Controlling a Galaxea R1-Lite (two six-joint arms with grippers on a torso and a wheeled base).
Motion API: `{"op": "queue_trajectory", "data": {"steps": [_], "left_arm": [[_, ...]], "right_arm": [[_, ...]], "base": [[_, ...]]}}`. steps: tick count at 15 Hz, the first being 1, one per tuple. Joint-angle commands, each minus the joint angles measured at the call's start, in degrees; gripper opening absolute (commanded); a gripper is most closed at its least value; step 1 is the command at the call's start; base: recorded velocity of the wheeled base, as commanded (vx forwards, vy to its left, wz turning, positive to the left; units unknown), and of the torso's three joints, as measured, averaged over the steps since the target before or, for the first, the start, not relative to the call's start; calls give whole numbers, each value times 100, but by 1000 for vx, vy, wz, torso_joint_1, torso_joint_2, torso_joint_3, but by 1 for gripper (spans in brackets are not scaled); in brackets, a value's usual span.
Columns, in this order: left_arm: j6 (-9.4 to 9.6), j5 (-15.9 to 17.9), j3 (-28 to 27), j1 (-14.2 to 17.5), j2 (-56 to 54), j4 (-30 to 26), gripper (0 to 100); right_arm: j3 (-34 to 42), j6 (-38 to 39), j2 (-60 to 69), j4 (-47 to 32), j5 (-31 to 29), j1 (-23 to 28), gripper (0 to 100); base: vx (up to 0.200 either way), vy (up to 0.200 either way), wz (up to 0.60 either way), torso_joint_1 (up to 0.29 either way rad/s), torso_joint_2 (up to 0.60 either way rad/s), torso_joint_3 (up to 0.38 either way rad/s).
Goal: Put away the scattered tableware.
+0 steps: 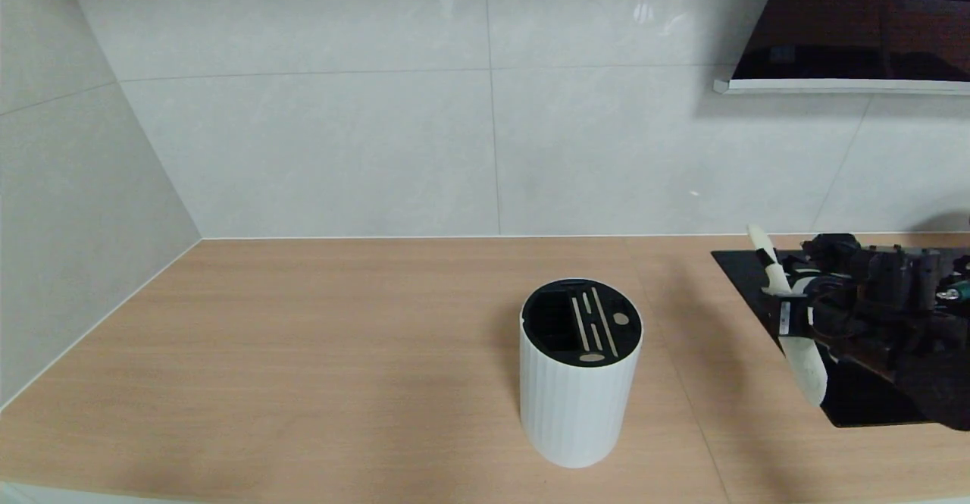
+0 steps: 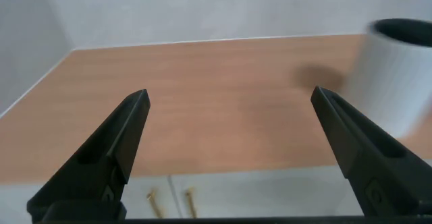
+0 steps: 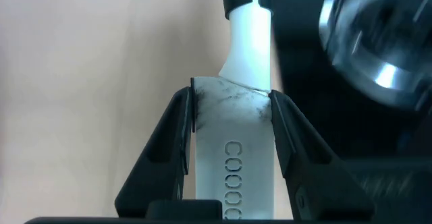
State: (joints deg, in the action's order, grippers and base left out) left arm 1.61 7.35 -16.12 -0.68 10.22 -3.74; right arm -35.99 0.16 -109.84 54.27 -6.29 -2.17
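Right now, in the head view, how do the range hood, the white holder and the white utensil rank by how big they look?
1. Range hood, though cropped by the frame.
2. White holder, not far behind.
3. White utensil, clearly smallest, partly hidden in the right gripper.

The gripper (image 3: 231,96) clamps a white utensil (image 3: 233,133) by its flat, smudged part (a row of small ovals marks it). Behind it lie pale wooden tabletop (image 3: 88,82) on one side and a black surface (image 3: 293,21) on the other.
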Motion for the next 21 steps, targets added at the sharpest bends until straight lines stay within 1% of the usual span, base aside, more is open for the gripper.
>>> {"op": "queue_trajectory", "data": {"steps": [1, 2, 3, 4, 5, 6, 7, 8, 9, 10, 11, 13, 14, 15, 16, 17, 18, 19, 20, 21], "left_arm": [[-3, 838, -2097, -55, 2995, -127, 100], [-117, 838, -2440, -55, 3382, -109, 100], [-539, 847, -3003, -239, 4199, 58, 100], [-838, 847, -3117, -644, 4586, 374, 100], [-1180, 838, -3117, -1048, 4902, 814, 100], [-1708, 838, -3064, -1470, 5377, 1499, 100], [-1840, 847, -3029, -1584, 5517, 1728, 100], [-2077, 856, -2924, -1936, 5904, 2290, 100], [-2174, 856, -2924, -2243, 6309, 2712, 100], [-2191, 856, -2924, -2551, 6704, 3178, 100], [-2174, 829, -2871, -2788, 7056, 3653, 100], [-2138, 724, -2721, -3245, 7636, 4417, 100], [-2147, 724, -2721, -3342, 7847, 4716, 100], [-2156, 733, -2748, -3421, 8216, 5279, 100], [-2165, 741, -2748, -3465, 8427, 5569, 100], [-2165, 759, -2871, -3553, 8875, 5982, 100], [-2191, 706, -2976, -3632, 9183, 6272, 100], [-2288, 671, -2959, -3658, 9323, 6518, 100], [-2490, 654, -2932, -3720, 9367, 6711, 100], [-2710, 654, -2932, -3764, 9306, 6746, 100]], "right_arm": [[-1016, 72, 446, -655, 5, -47, 0], [-1147, 151, 454, -734, 5, -91, 0], [-1314, 204, 481, -778, -4, -363, 0], [-1376, 204, 525, -795, 5, -407, 0], [-1464, 204, 560, -795, 5, -495, 0], [-1569, 204, 630, -813, 5, -609, 0], [-1622, 204, 665, -822, 5, -653, 0], [-1842, 204, 744, -1006, 31, -882, 0], [-2281, 195, 683, -1375, 5, -1049, 0], [-2562, 204, 674, -1666, -4, -1172, 0], [-2562, 213, 744, -1745, -4, -1321, 0], [-2149, 213, 1105, -1736, -206, -1901, 0], [-2097, 204, 1175, -1736, -250, -2059, 0], [-2088, 213, 1377, -1771, -303, -2262, 0], [-2079, 221, 1448, -1789, -294, -2332, 0], [-2061, 213, 1465, -1797, -311, -2499, 0], [-2026, 221, 1483, -1797, -320, -2683, 0], [-1938, 213, 1535, -1789, -329, -2815, 0], [-1815, 213, 1641, -1789, -338, -3000, 0], [-1719, 213, 1755, -1797, -338, -3255, 0]], "base": [[0, 0, 0, 0, 0, 0], [0, 0, 0, 0, 0, 0], [0, 0, 0, 0, 0, 0], [0, 0, 0, 0, 0, 0], [0, 0, 0, 0, 0, 0], [0, 0, 0, 0, 0, 0], [0, 0, 0, 0, 0, 0], [0, 0, 0, 0, 0, 0], [0, 0, 0, 0, 0, 0], [0, 0, 0, 0, 0, 0], [0, 0, 0, 0, 0, 0], [0, 0, 0, 0, 0, 0], [0, 0, 0, 0, 0, 0], [0, 0, 0, 0, 0, 0], [0, 0, 0, 0, 0, 0], [0, 0, 0, 0, 0, 0], [0, 0, 0, 0, 0, 0], [0, 0, 0, 0, 0, 0], [0, 0, 0, 0, 0, 0], [0, 0, 0, 0, 0, 0]]}}
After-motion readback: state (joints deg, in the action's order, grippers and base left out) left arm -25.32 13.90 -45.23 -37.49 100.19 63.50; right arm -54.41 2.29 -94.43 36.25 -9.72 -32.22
